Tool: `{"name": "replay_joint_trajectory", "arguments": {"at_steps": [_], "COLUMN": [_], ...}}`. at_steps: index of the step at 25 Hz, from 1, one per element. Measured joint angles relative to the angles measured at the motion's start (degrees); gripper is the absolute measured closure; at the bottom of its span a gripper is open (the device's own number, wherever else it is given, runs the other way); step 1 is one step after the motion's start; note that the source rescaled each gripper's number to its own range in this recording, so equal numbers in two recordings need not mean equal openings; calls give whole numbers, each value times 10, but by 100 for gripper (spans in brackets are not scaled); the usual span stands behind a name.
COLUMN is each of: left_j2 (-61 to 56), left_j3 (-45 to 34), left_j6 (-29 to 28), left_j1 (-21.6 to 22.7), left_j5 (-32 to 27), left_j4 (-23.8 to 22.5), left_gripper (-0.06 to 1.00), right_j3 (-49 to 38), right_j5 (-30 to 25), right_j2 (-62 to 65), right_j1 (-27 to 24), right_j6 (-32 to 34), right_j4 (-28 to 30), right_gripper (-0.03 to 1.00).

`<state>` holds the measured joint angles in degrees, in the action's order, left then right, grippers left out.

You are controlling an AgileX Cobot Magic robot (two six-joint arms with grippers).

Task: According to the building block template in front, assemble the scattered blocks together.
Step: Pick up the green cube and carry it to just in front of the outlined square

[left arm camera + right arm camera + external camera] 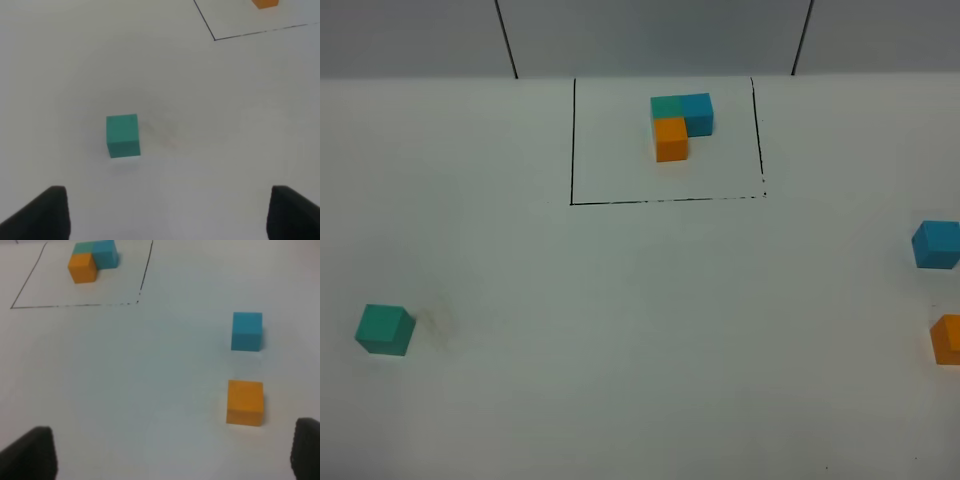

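Teal cube point(122, 135) ahead of left end effector point(167, 191), spread; blue cube point(246, 331), orange cube point(245, 402) ahead of right end effector point(173, 426), spread.

The teal block point(122, 135) sits alone on the white table point(225, 150), casting a faint shadow. The left end effector point(167, 216) hangs above the table with its two dark fingertips point(42, 215) spread wide, nothing between them; the block lies ahead of the gap, nearer one fingertip. Well beyond it, a corner of the thin black frame point(215, 38) shows, with an orange cube point(265, 3) inside, cut off by the picture's edge.
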<state>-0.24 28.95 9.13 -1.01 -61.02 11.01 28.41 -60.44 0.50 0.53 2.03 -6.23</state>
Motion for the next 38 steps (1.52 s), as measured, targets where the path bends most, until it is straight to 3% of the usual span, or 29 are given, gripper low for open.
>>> {"name": "replay_joint_trajectory", "arguments": {"at_steps": [38], "left_j2": [0], "left_j3": [0], "left_j6": [-1], "left_j1": [0], "left_j5": [0], "left_j4": [0], "left_gripper": [24], "right_j3": [0], "right_j5": [0], "right_j2": [0], "right_j1": [0], "right_j6": [0], "right_j4": [0], "right_gripper": [9]}}
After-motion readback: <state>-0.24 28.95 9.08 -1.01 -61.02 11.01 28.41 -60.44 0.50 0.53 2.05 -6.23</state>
